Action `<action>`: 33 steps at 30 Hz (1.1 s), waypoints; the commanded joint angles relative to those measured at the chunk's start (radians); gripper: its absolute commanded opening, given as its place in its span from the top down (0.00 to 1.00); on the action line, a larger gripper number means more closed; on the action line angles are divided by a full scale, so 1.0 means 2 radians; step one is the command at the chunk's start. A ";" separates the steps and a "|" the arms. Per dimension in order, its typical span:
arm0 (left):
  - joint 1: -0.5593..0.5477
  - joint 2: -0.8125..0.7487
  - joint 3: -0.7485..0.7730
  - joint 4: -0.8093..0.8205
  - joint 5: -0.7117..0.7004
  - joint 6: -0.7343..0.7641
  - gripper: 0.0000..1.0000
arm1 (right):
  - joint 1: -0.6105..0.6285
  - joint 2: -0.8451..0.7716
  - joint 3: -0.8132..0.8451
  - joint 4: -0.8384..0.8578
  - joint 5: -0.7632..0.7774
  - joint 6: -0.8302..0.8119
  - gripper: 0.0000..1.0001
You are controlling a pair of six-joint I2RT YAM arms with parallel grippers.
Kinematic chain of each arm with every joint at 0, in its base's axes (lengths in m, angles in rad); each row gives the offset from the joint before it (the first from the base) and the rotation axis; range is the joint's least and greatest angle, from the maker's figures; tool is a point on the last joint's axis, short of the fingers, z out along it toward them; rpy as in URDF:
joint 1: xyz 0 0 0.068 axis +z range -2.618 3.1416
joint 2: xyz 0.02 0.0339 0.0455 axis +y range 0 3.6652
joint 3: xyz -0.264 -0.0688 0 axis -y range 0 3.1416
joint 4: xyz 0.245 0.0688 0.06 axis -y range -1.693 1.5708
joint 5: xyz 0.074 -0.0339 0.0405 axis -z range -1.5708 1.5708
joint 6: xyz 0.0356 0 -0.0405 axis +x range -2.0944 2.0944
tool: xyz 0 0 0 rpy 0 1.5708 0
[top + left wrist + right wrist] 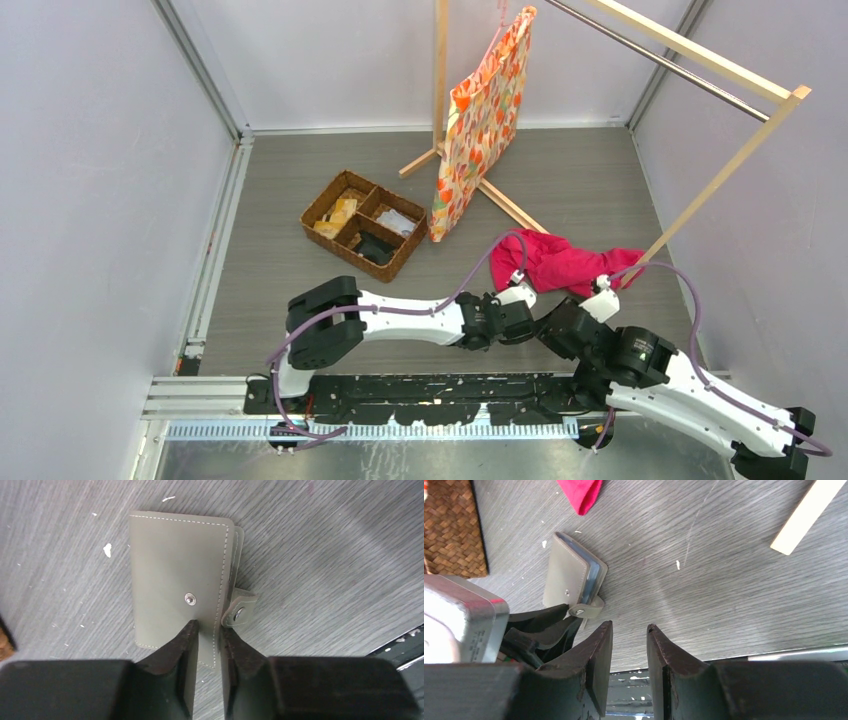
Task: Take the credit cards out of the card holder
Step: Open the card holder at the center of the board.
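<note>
Left claw [209, 627] nearly closed astride near edge of card holder [170, 565]; grip cannot be confirmed. Right claw [629, 625] part-open, empty, just right of it.

Left arm [400, 320]: stretched low from its base, reaching rightward toward the middle
Left gripper [209, 626]: fingers drawn close, pinching the near edge of the card holder [175, 580]
Right arm [690, 385]: bent, reaching leftward beside the left wrist
Right gripper [630, 626]: jaws parted, angled downward
</note>
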 commanded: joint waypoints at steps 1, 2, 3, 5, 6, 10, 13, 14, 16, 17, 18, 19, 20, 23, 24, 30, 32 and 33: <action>0.002 -0.032 -0.002 -0.002 -0.038 0.005 0.87 | 0.003 0.006 0.015 0.033 0.021 -0.002 0.63; 0.005 -0.040 -0.002 -0.006 -0.038 0.006 0.91 | 0.003 0.009 0.014 0.036 0.019 -0.002 0.63; 0.010 -0.049 -0.002 -0.009 -0.034 0.005 0.96 | 0.002 0.012 0.013 0.043 0.016 -0.004 0.63; 0.022 -0.070 -0.007 -0.011 -0.017 0.002 0.99 | 0.003 0.022 0.010 0.065 0.006 -0.012 0.63; 0.028 -0.085 -0.013 -0.008 -0.006 0.001 0.99 | 0.002 0.032 0.010 0.078 0.002 -0.017 0.63; 0.064 -0.153 -0.047 0.005 0.067 -0.012 0.99 | 0.003 0.074 0.018 0.129 -0.012 -0.043 0.63; 0.102 -0.202 -0.085 0.024 0.158 -0.032 0.99 | 0.002 0.100 0.028 0.179 -0.023 -0.075 0.63; 0.116 -0.219 -0.101 0.033 0.183 -0.040 0.99 | 0.003 0.109 0.031 0.199 -0.029 -0.088 0.63; 0.142 -0.247 -0.134 0.049 0.218 -0.058 0.99 | 0.003 0.133 0.041 0.235 -0.040 -0.114 0.64; 0.156 -0.260 -0.150 0.058 0.242 -0.067 0.99 | 0.003 0.158 0.046 0.255 -0.045 -0.124 0.64; 0.171 -0.269 -0.166 0.066 0.261 -0.075 0.99 | 0.002 0.180 0.053 0.268 -0.053 -0.134 0.64; 0.186 -0.278 -0.180 0.072 0.280 -0.084 1.00 | 0.002 0.207 0.061 0.283 -0.063 -0.143 0.64; 0.205 -0.285 -0.196 0.083 0.302 -0.096 1.00 | 0.002 0.233 0.068 0.296 -0.073 -0.152 0.64; 0.253 -0.304 -0.243 0.119 0.358 -0.124 0.99 | 0.003 0.305 0.084 0.340 -0.103 -0.170 0.65; 0.260 -0.307 -0.252 0.117 0.361 -0.126 0.99 | 0.003 0.326 0.088 0.357 -0.112 -0.174 0.65; 0.262 -0.329 -0.280 0.071 0.312 -0.129 0.99 | -0.005 0.443 0.143 0.391 -0.134 -0.199 0.71; 0.262 -0.336 -0.285 0.053 0.295 -0.129 0.99 | -0.006 0.484 0.160 0.397 -0.143 -0.200 0.74; 0.263 -0.339 -0.288 0.045 0.288 -0.129 0.99 | -0.007 0.496 0.164 0.405 -0.147 -0.200 0.75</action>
